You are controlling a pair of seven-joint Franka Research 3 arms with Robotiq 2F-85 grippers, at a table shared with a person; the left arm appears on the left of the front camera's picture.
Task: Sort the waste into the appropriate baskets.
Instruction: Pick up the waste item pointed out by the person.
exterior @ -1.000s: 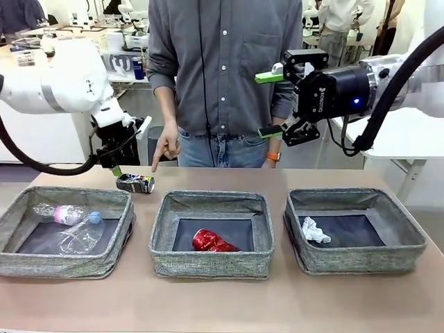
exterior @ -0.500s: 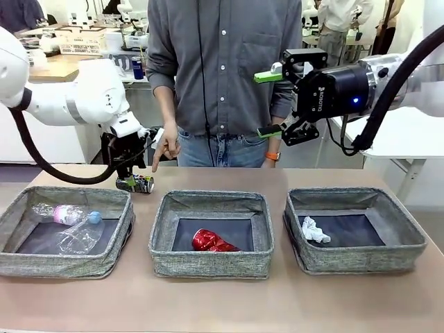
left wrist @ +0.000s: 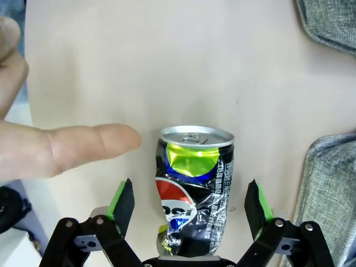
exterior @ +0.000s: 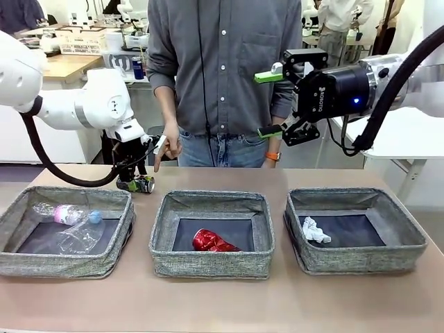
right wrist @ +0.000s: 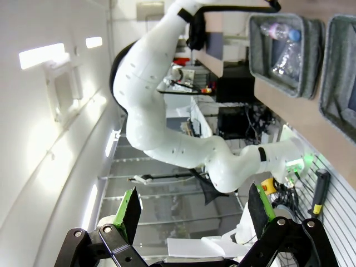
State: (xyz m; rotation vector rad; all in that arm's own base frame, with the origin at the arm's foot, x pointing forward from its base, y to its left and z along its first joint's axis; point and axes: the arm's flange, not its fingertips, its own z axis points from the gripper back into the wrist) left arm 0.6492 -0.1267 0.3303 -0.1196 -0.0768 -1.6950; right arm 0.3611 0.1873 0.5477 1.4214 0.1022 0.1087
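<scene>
on the far side of the table [exterior: 277,305], just behind the left basket [exterior: 66,260], we see the dark printed can [exterior: 137,184] lying on its side on the tabletop. our left gripper [exterior: 133,175] is down over it. in the left wrist view the left gripper [left wrist: 189,203] has its jaws spread, one green pad [left wrist: 121,197] on each side of the dark printed can [left wrist: 193,192], with a gap between each pad and the dented metal, so nothing is pinched.

the person's hand [exterior: 166,146] hangs beside the gripper with a finger pointing down toward the can; in the left wrist view that finger [left wrist: 83,147] ends just beside the can's rim, apart from it.

our right gripper [exterior: 270,104] is held high above the table in front of the person's grey shirt, well apart from all three baskets. its jaws are spread wide and hold nothing, which the right wrist view [right wrist: 192,208] also shows.

in the left basket lie the clear plastic bottle with pink label [exterior: 66,214] and the clear plastic cup [exterior: 80,239], touching each other. the middle basket [exterior: 211,263] holds the crushed red can [exterior: 210,241]. the right basket [exterior: 354,260] holds the crumpled white paper wad [exterior: 313,230] near its left wall.
</scene>
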